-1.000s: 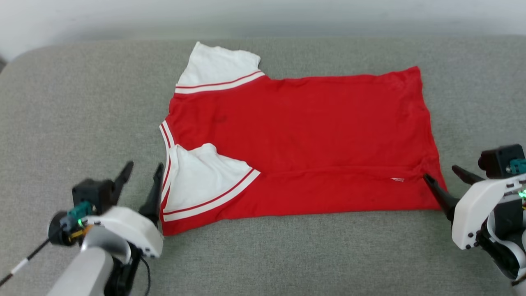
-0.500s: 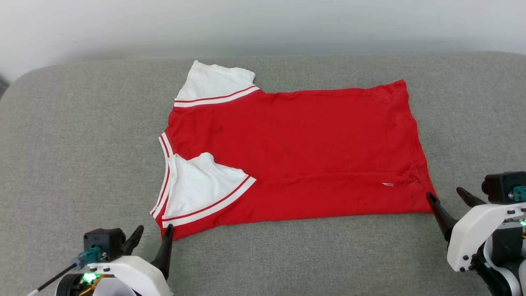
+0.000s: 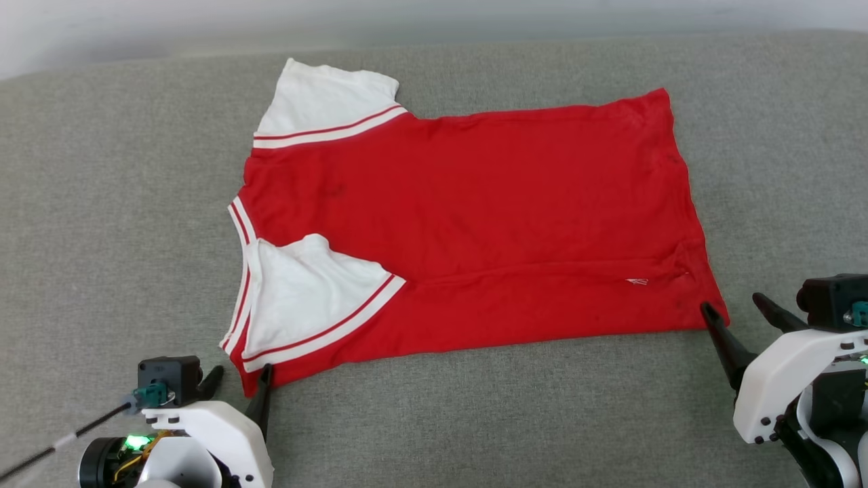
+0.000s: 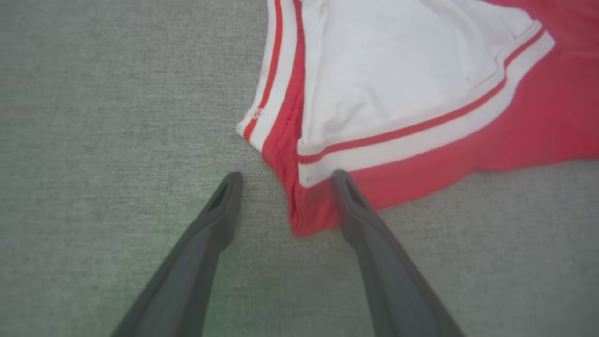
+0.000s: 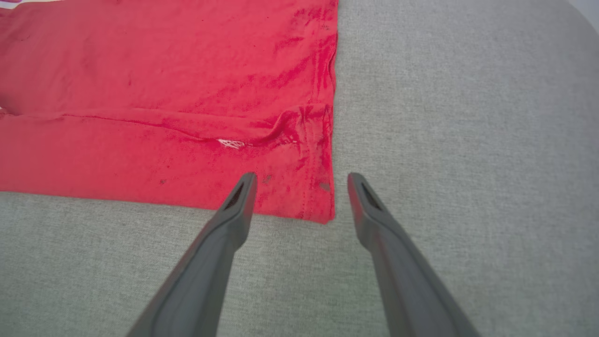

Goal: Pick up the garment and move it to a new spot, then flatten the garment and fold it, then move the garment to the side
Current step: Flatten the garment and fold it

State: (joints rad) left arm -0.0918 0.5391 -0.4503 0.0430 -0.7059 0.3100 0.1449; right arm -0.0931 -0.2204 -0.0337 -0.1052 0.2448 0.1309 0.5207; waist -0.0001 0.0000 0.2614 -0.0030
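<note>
The garment [image 3: 475,203], a red T-shirt with white sleeves, lies flat on the grey cloth surface, collar to the left. Its near long edge is folded over the body, and the near sleeve [image 3: 305,291] lies on top. My left gripper [image 3: 239,373] is open at the near left corner. In the left wrist view the left gripper [image 4: 286,175] straddles that red corner [image 4: 309,215], one finger overlapping the cloth. My right gripper [image 3: 732,303] is open at the near right hem corner. In the right wrist view that corner [image 5: 318,206] lies between the right gripper's [image 5: 302,175] fingers.
The grey padded surface [image 3: 102,203] spreads wide on every side of the shirt, and a pale wall [image 3: 434,17] runs behind it. A thin black cable with a white band [image 3: 61,440] trails from my left wrist at the lower left.
The head camera has shifted. My left gripper has drawn back along the shirt's left side, from beside the folded sleeve to the near left corner. The right gripper stays at the hem corner.
</note>
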